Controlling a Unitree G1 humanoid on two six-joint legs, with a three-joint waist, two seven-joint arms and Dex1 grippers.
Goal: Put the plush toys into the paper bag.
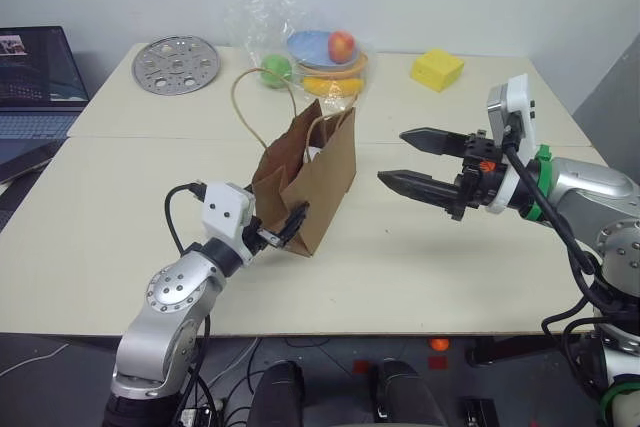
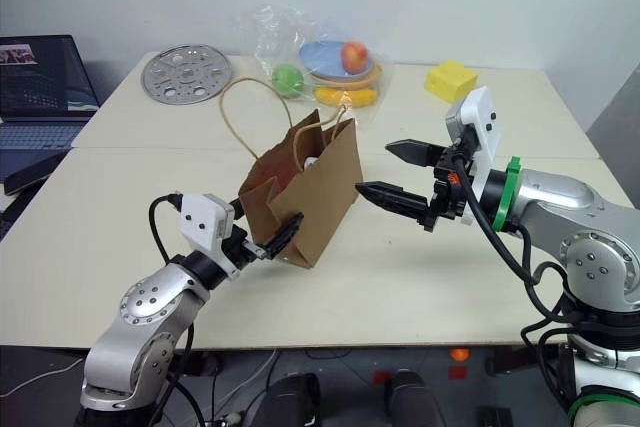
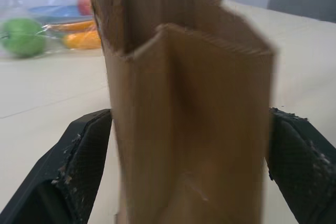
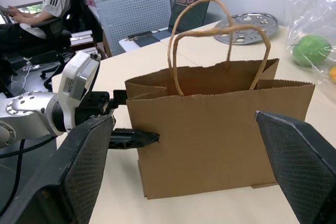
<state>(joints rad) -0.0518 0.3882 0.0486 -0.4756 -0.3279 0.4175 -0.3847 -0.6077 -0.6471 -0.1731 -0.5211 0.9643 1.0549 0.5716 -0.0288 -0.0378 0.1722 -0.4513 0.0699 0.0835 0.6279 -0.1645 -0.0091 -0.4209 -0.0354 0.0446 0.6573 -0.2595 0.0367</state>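
From the left, the left hand (image 1: 283, 230) sits low at the narrow end of the paper bag (image 1: 322, 179), its fingers spread to either side of that end, one at the near face and one behind. Whether they are pressing the paper I cannot tell. The bag stands upright in the middle of the worktop (image 1: 120, 197), mouth up, its long side running away from me toward the right, handles arching above. A pale, cream-white patch (image 2: 312, 162) shows just inside the mouth; it may be one of the plush toys, but little of it shows. The orange one I cannot make out. Further right, the right hand (image 1: 412, 159) hangs level with the bag's top, fingers wide apart and empty, pointing at the bag's broad face, near but apart.
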